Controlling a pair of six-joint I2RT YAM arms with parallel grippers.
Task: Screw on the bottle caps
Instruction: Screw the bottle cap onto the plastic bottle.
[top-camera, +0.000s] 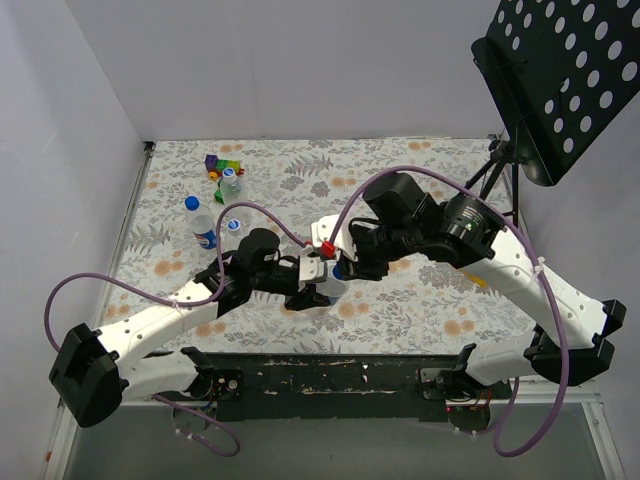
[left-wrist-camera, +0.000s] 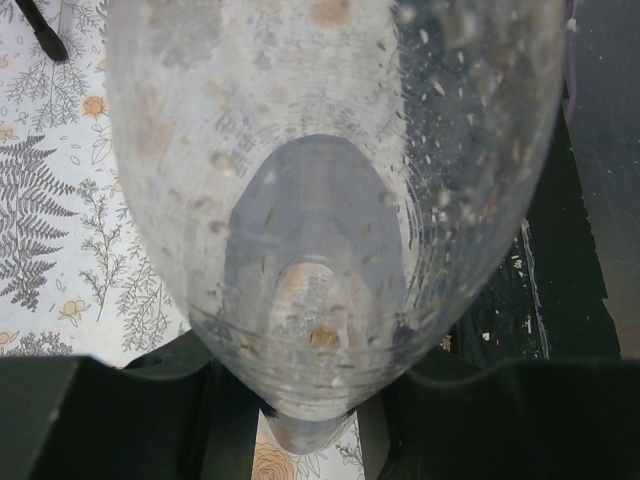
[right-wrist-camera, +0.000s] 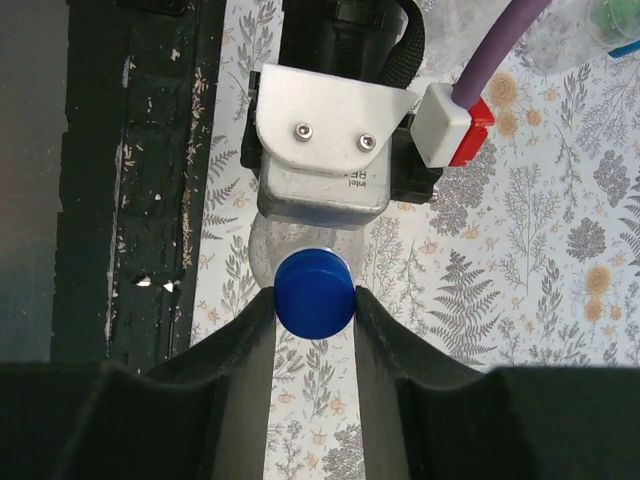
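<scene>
Right wrist: blue cap at the mouth of clear bottle

Bottle being held in left gripper, mid-table. Cap being pinched between right gripper fingers at its mouth. Second bottle, far left, being flanked on right by clear bottle; blocks behind.

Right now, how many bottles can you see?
4. One clear bottle is held in the left gripper at mid-table; a blue-labelled bottle, another clear bottle and a pale-capped bottle by the toy blocks stand far left. More may be hidden.
</scene>
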